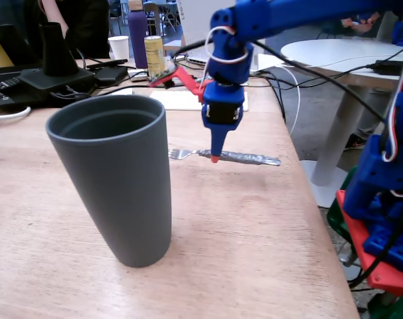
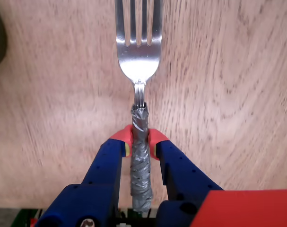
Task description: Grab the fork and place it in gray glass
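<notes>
The wooden table (image 1: 254, 252) is seen as the largest thing, and everything of the task is carried on it. The gray glass (image 1: 115, 179) is placed upright in the foreground of the fixed view, with its wide mouth open upward, so that a long thing can be dropped into it from above. The blue arm (image 1: 274, 20) is reached down from the upper right of that view, behind the glass and well apart from it. The gripper (image 2: 140, 142) is pointed almost straight down at the table. The fork (image 2: 138, 56) is held just above the wood, and in the wrist view its taped handle (image 2: 141, 179) is seen between the two red fingertips (image 2: 122, 138), which are closed against the tape on both sides, just below the bare neck. The grip is taken on the tape probably because it is thicker and less slippery than the metal. It is judged that the fork is pinched and already being lifted. Farther back, a gold can (image 1: 154, 54) and a white paper cup (image 1: 119, 47) are standing, not concerned by the task.
</notes>
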Tool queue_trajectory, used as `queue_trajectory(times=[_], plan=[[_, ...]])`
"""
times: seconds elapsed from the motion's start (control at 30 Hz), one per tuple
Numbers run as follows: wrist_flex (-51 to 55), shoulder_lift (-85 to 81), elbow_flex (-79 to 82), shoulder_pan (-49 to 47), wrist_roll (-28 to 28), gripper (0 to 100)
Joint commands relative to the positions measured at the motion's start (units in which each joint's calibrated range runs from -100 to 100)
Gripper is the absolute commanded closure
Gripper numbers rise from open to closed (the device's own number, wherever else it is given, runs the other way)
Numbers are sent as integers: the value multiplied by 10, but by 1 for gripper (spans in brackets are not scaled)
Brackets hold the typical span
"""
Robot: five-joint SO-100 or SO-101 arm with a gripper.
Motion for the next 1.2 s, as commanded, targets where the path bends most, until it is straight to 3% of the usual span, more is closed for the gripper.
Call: queue_trajectory(times=[0.0,0.17,0.3,0.53,0.8,1.17], plan=[[-12,-147,95,0,-2,100],[-15,-321,251,-2,-2,100],[-120,-355,296,-2,-3,100],[-128,-447,286,-22,-3,100],[-129,-448,178,-22,-3,100],[-129,-461,160,-24,-3,100]])
